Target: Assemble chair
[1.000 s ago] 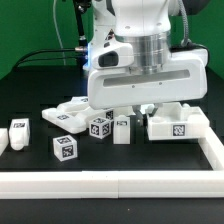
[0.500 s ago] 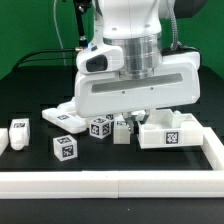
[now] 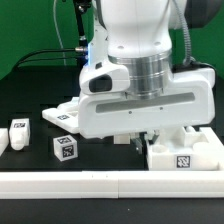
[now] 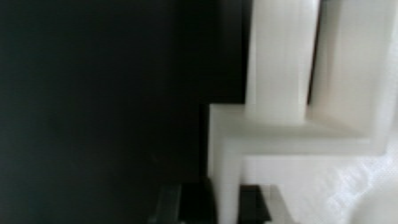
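The tagged chair slab point(image 3: 183, 157) is sliding forward with the arm and is now lying just beside the border rail point(image 3: 100, 183), at the exterior view's right. The gripper point(image 4: 217, 205) is sitting at its edge, jaws drawn together. A tagged block point(image 3: 64, 148) is resting well apart.

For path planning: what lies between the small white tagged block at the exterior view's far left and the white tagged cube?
Only bare black table separates the white block and the white cube, in the exterior view.
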You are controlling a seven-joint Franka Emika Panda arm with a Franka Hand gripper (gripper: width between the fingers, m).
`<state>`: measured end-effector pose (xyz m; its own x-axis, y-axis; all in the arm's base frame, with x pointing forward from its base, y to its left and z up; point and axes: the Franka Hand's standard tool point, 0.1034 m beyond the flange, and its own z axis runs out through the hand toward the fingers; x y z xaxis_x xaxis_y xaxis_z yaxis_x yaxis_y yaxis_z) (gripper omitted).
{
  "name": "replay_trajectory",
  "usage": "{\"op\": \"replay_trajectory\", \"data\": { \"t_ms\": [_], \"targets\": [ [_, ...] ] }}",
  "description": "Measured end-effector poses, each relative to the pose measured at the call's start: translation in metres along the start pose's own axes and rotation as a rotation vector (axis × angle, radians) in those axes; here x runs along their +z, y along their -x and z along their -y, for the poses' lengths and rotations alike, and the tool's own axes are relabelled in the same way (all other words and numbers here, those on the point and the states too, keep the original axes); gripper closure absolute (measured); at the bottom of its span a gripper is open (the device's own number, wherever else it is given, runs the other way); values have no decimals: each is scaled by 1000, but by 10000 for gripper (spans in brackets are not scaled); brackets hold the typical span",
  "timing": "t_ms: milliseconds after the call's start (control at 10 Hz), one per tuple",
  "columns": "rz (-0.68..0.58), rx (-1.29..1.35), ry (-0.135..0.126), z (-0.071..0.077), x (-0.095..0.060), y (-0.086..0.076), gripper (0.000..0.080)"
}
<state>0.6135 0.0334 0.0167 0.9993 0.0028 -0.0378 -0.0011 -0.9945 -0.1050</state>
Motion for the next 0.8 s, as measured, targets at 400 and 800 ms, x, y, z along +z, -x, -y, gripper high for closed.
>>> {"op": "replay_trajectory", "data": {
  "t_ms": [400, 800],
  "targets": [
    [0, 10, 10, -1, 4, -1, 771],
    [2, 21, 11, -1, 7, -12, 771]
  ]
}}
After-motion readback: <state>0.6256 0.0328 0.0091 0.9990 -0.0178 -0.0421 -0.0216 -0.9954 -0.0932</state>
